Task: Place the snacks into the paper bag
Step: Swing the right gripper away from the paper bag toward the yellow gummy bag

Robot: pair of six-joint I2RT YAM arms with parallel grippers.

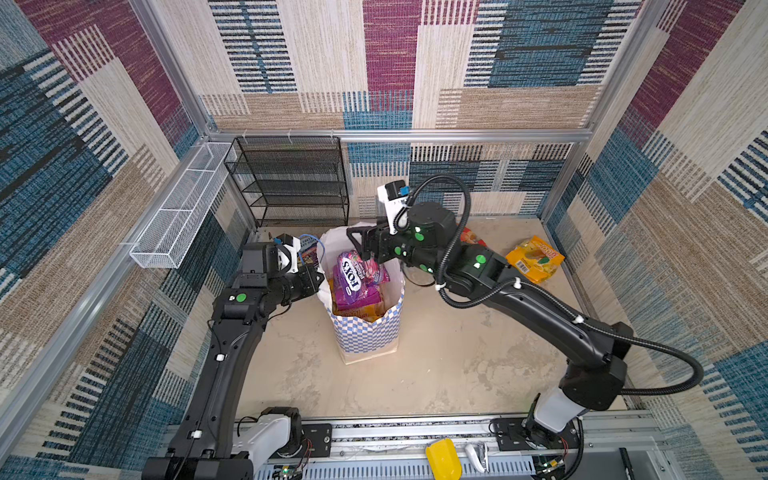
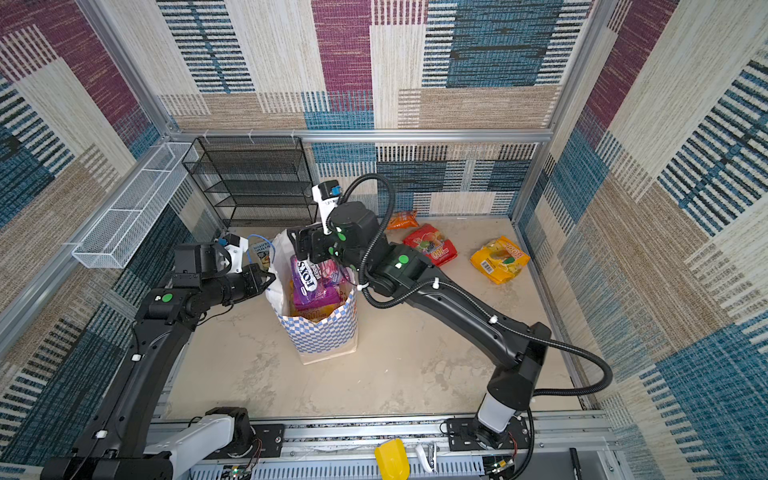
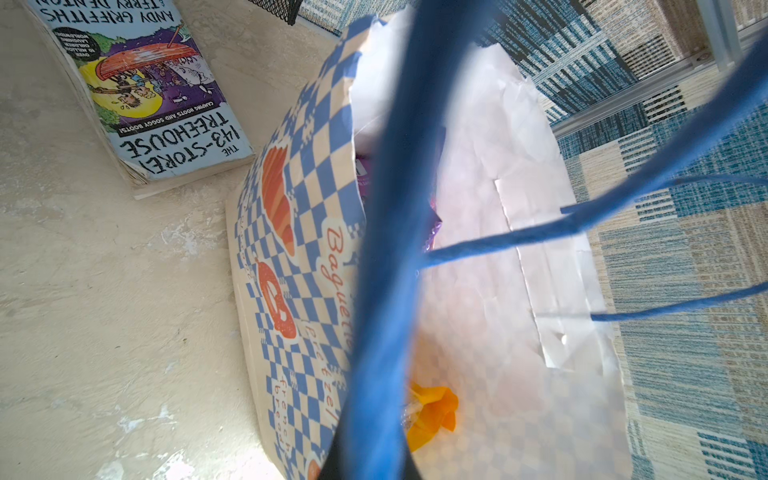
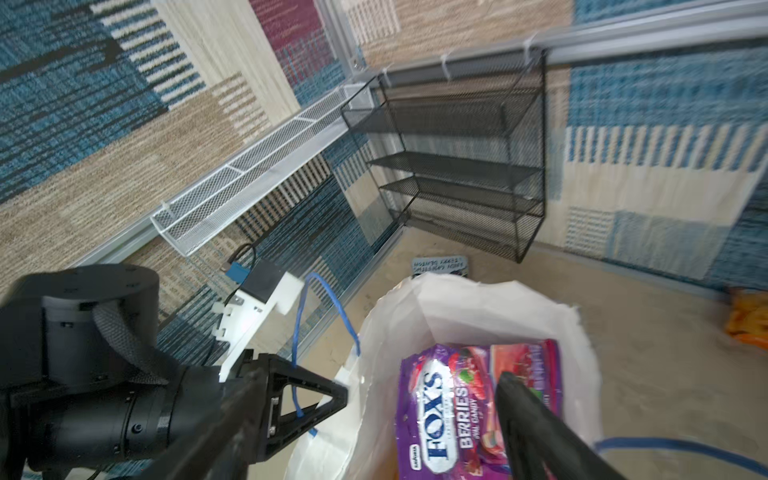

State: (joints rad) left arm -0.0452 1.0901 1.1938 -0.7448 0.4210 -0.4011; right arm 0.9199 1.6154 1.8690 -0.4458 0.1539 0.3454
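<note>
Paper bag [image 1: 365, 332]: upright mid-table, mouth open.
Left gripper [image 1: 319, 279]: clamped shut on the bag's blue cord handle.
Right gripper [image 1: 365, 255]: jaws wide over the mouth, holding nothing.
Fox's berries packet [image 1: 353, 278]: inside the bag, on top.
Yellow packet [image 1: 534, 257]: far right table corner; likely light, soft, slippery film, so pinch a sealed edge.

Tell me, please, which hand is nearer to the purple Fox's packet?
Right. The right hand hangs open just above the purple packet in the paper bag; the left hand is beside the bag's left rim, shut on its blue cord handle.
</note>
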